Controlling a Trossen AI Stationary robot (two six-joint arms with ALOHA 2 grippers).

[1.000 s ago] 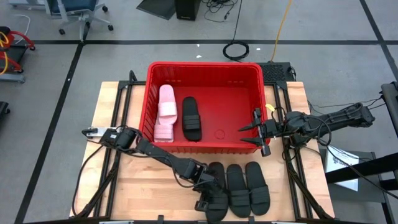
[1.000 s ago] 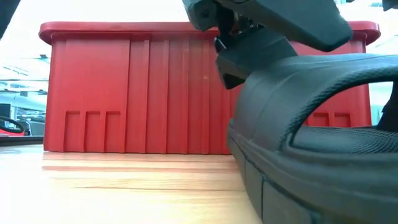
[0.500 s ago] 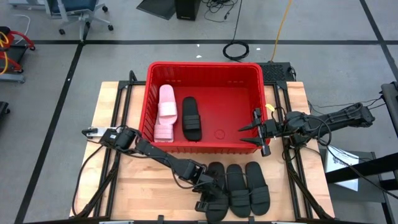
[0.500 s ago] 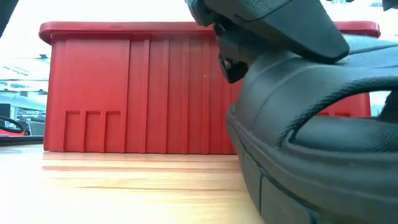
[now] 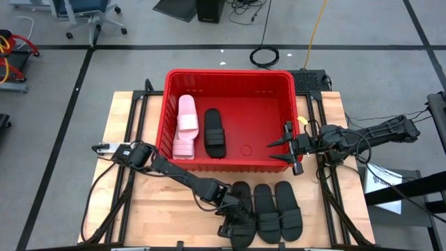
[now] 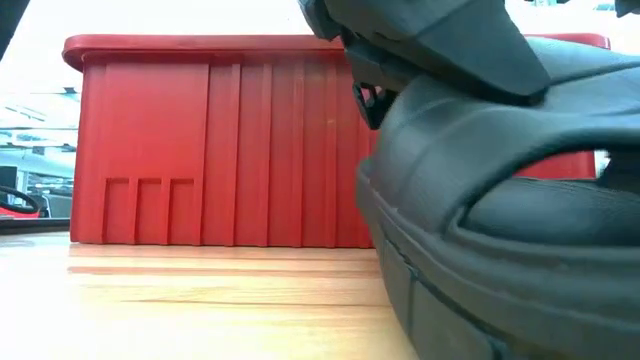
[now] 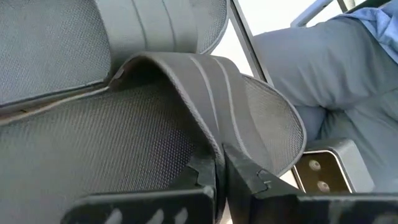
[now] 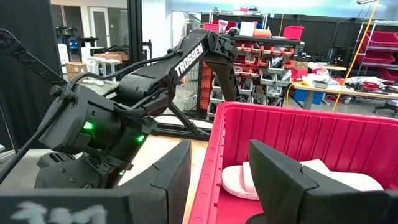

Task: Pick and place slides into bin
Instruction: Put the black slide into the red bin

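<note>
Left tool [image 5: 235, 224] newly closed — on black slide [image 5: 243, 222] strap.

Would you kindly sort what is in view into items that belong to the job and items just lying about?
Job:
- red bin
- pink slides and black slide inside it
- three black slides on the table
- left end effector, shut on the leftmost strap

Lying about:
- office chair
- coiled cable on the floor

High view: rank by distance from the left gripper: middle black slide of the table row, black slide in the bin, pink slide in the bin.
From the left gripper:
1. Middle black slide, table row, right beside it.
2. Black slide in the bin, bin's middle.
3. Pink slide, along the bin's left wall, slightly farther.
</note>
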